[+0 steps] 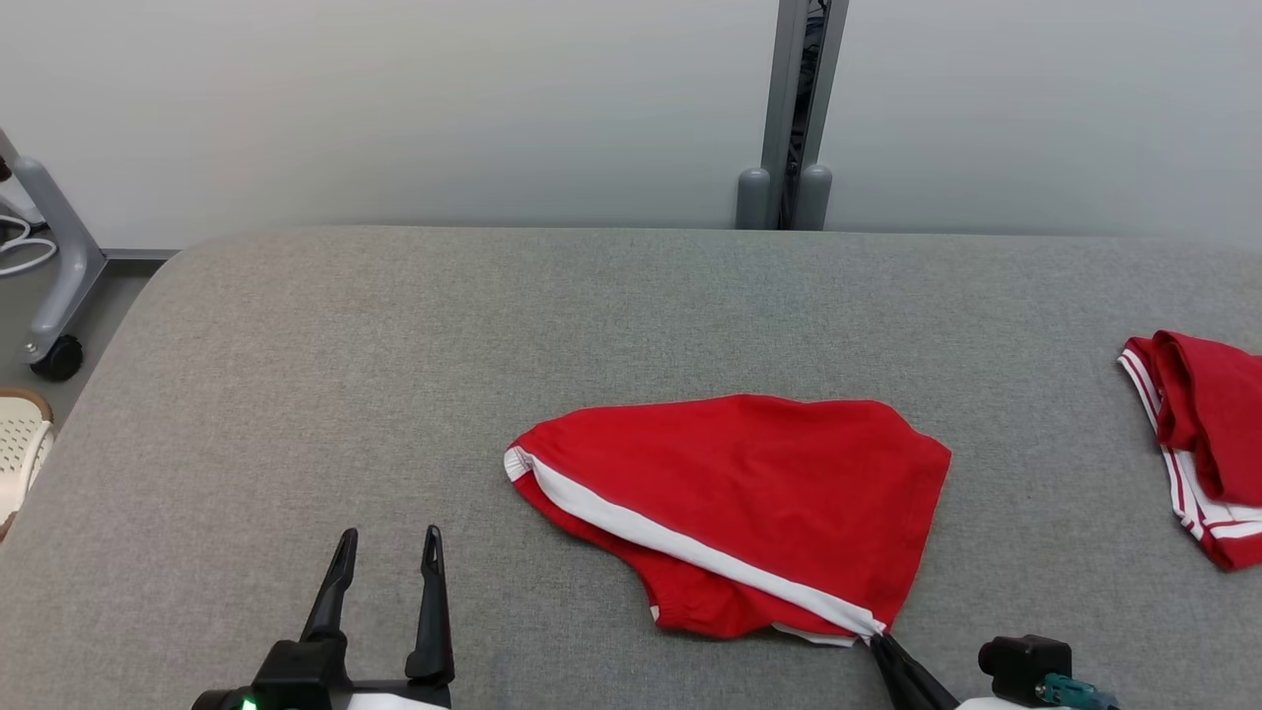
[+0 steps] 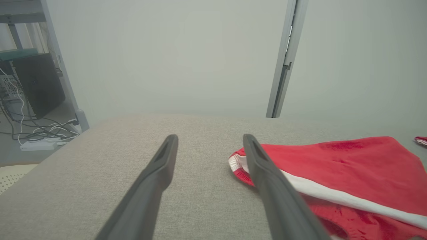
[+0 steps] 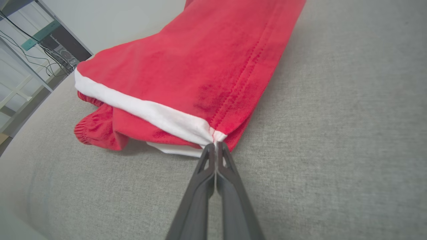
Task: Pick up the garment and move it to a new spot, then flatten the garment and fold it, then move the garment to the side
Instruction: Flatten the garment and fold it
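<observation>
**Right gripper (image 3: 216, 144) clamped on garment (image 1: 749, 483) corner; left gripper (image 1: 389, 537) open, holding nothing**

Head view: left gripper at lower left, its two fingers spread over bare grey table (image 1: 394, 345), well apart from the garment; right gripper at lower right, dark fingers drawn to a single point that meets the garment's near right corner; garment red with a white band, lying slack at mid-table, slightly right of centre; second garment (image 1: 1198, 444), red with white stripes, folded, at the view's right edge, well apart from the first; off the table's left side, a grey stand (image 1: 59, 286) on a caster and a cream basket (image 1: 20, 444).

Left wrist view: fingers parted, mostly grey fabric between them; garment's white-trimmed end shows just inside the right-hand finger of this view; whether it touches that finger, cannot tell.

Right wrist view: fingers pressed together along their length; tips pinch the corner where the white band meets the stitched red hem; rest of the garment rests on the table, doubled over, a lower red layer and a white edge showing beneath the band.
</observation>
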You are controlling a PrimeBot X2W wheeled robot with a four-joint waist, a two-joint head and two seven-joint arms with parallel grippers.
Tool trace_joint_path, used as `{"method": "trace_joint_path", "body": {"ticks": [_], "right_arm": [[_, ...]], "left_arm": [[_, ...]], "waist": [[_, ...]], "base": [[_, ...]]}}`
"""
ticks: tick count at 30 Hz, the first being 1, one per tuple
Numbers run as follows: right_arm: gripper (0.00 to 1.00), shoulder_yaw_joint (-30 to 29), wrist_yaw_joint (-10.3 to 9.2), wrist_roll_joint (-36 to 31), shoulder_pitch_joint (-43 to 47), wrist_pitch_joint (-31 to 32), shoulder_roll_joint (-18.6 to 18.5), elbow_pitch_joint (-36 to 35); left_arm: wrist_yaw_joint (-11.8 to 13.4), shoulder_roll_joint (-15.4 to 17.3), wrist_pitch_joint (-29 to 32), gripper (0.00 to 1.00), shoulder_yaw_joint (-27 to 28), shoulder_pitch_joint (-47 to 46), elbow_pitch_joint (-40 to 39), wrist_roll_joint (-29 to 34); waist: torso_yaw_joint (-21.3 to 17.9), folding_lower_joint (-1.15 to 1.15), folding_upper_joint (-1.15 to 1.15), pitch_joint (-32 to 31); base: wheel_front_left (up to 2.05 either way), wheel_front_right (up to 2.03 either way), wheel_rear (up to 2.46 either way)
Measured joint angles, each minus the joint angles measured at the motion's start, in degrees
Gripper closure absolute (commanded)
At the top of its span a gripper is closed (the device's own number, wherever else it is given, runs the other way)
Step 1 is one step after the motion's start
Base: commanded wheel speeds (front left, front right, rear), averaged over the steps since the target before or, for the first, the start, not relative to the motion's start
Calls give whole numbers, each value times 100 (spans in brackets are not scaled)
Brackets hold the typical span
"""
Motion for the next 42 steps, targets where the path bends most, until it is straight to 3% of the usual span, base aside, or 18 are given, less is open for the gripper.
{"method": "trace_joint_path", "body": {"ticks": [5,14,25,26,27,28,29,30,37,42], "right_arm": [[100,136,0,133,-67,0,-168,13],[100,-688,0,-318,-116,0,-589,-326],[100,-954,0,-928,-203,0,-756,82],[81,-956,0,-949,-208,0,-738,115],[81,-965,0,-981,-219,0,-717,148],[55,-988,0,-1020,-231,-1,-698,166],[9,-1015,0,-1059,-235,0,-678,172],[0,-1070,0,-1107,-233,0,-651,165],[0,-1448,0,-1671,-175,0,-521,-271],[0,-1582,0,-2119,83,-1,-275,-962]], "left_arm": [[-25,-7,0,0,52,-6,9,21],[-68,-11,0,0,-21,-24,92,37],[-481,-16,0,0,-414,-131,725,-102],[-503,-15,0,0,-432,-143,761,-107],[-504,-16,0,0,-444,-174,784,-134],[-505,-13,0,0,-452,-211,805,-144],[-505,-14,0,0,-453,-229,812,-152],[-505,-15,0,0,-456,-229,820,-181],[-415,-13,0,0,-352,-223,746,-327],[-249,-14,0,0,-292,-183,658,-587]], "waist": [[-45,0,0,-5],[-181,0,0,-22],[-230,0,0,-52],[-229,0,0,-60],[-228,0,0,-68],[-227,0,0,-76],[-228,0,0,-83],[-232,0,0,-89],[-328,0,0,-128],[-482,0,0,-208]], "base": [[0,0,0],[0,0,0],[0,0,0],[0,0,0],[0,0,0],[0,0,0],[0,0,0],[0,0,0],[0,0,0],[0,0,0]]}}
